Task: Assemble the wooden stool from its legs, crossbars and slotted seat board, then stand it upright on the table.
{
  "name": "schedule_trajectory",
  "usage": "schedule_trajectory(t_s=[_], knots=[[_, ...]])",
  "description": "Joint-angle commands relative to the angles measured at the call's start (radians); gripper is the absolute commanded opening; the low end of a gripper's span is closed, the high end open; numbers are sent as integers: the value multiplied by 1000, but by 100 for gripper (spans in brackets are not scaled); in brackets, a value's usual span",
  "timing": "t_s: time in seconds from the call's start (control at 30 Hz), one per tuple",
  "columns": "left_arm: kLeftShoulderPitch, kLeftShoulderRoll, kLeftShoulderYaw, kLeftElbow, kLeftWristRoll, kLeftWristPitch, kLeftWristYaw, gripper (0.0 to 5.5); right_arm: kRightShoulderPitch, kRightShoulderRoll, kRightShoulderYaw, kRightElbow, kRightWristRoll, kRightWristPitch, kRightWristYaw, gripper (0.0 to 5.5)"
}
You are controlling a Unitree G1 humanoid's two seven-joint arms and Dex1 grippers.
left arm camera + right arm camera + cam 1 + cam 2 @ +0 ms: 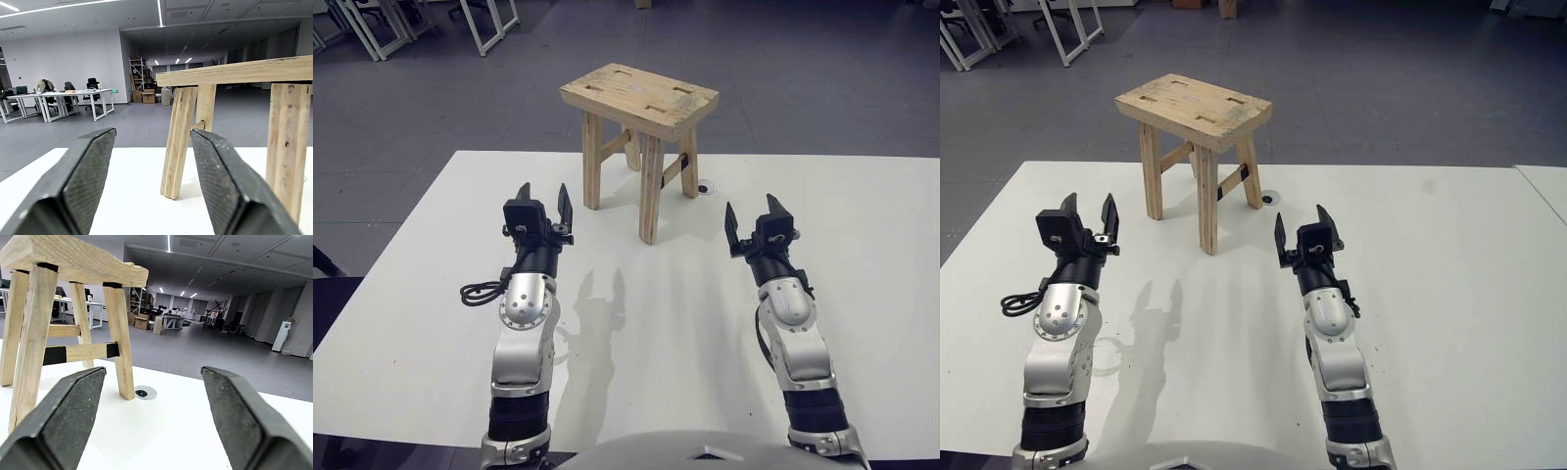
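Wood, pale and rough-grained, makes up the stool, which stands upright and fully put together toward the far side of the white desk. Its seat board is a thick rectangular slab with rounded edges and small rectangular slots cut through near the corners. The four legs are flat, square-cut slats that splay slightly outward, all resting on the smooth desk top. A crossbar joins two of the legs on the right-hand side, with dark bands at both ends where it meets them. A small round grommet sits in the desk just beside the stool's far right leg. The left hand hovers above the desk in front of the stool and a little to its left. Its two black fingers are spread apart, holding nothing, and their wedge-shaped pads have a fine woven texture. The right hand is held out on the other side, near the stool but not touching it. Its textured fingers are likewise parted around empty air. A thin black cable loops above the desk beside the left forearm.
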Motion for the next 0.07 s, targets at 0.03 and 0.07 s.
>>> schedule_trajectory(t_s=[0.03,0.07], knots=[[49,45,64,-27,-2,2,-25,281,4,16,9,0,-1,3,-1,359],[59,59,79,-25,-8,2,-38,281,17,27,15,-4,-8,-1,-13,359]])
